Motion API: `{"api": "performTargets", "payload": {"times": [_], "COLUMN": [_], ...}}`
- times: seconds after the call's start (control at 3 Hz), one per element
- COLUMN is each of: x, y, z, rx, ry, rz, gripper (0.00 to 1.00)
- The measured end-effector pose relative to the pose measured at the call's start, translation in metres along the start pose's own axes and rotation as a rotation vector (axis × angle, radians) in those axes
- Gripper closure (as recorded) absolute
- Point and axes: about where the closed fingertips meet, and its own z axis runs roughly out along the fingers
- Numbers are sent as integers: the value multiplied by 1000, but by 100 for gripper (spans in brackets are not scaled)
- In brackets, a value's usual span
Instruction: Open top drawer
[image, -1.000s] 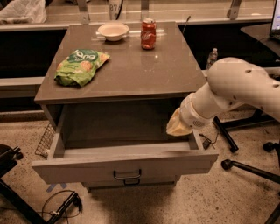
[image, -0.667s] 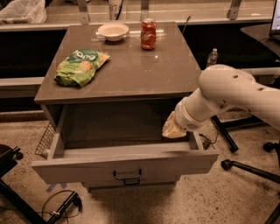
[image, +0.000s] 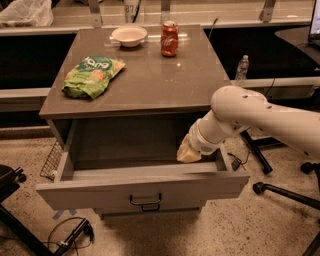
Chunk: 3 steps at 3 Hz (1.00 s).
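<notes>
The top drawer (image: 142, 186) is pulled far out of the grey cabinet. Its wide flat front faces me, with a small dark bar handle (image: 145, 201) at the middle, and its grey box interior (image: 125, 142) looks bare. My white arm (image: 250, 117) comes in from the right and bends down into the drawer's right side. My gripper (image: 187, 153) is at the yellowish end of the arm, low inside the drawer behind the front panel, well apart from the handle. The other drawers are hidden below.
On the cabinet top (image: 150, 85) lie a green snack bag (image: 92, 75), a white bowl (image: 129, 35) and a red soda can (image: 169, 31). A water bottle (image: 242, 67) stands at the right. Chair legs (image: 280, 192) lie on the floor at the right, a wire basket (image: 50, 161) at the left.
My arm has swung a little to the left, carrying the gripper further over the drawer's right side. The drawer stays pulled out as before.
</notes>
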Motion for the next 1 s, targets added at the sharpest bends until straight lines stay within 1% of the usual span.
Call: {"api": "performTargets", "payload": {"times": [0.33, 0.67, 1.0], "x": [8, 13, 28], "y": [41, 58, 95], "z": [11, 15, 14], "rx": [-54, -75, -110], "ry": [-7, -14, -12], "rz": [31, 54, 107], "gripper": [100, 100, 100]}}
